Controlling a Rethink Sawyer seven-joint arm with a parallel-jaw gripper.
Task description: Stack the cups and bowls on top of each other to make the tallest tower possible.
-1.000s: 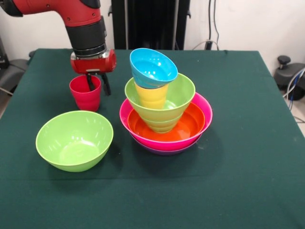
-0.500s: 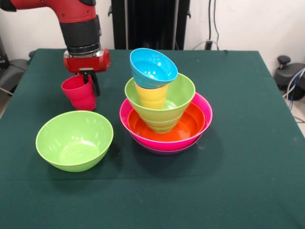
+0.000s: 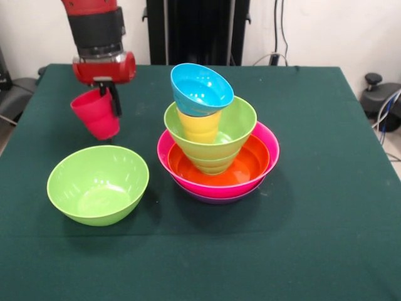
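Glossy plastic, probably light and slick: the red cup (image 3: 95,113) hangs tilted off the table, its rim pinched by the gripper (image 3: 108,100) directly above (one finger inside). The tower (image 3: 216,141) stands beside, well apart; rim holds risk swinging.

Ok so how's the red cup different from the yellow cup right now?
The red cup hangs tilted in the gripper, clear of the table; the yellow cup stands upright inside the tower's lime green bowl. The red cup's mouth is open, while a tilted sky blue bowl sits on the yellow cup. Both are small plastic tumblers.
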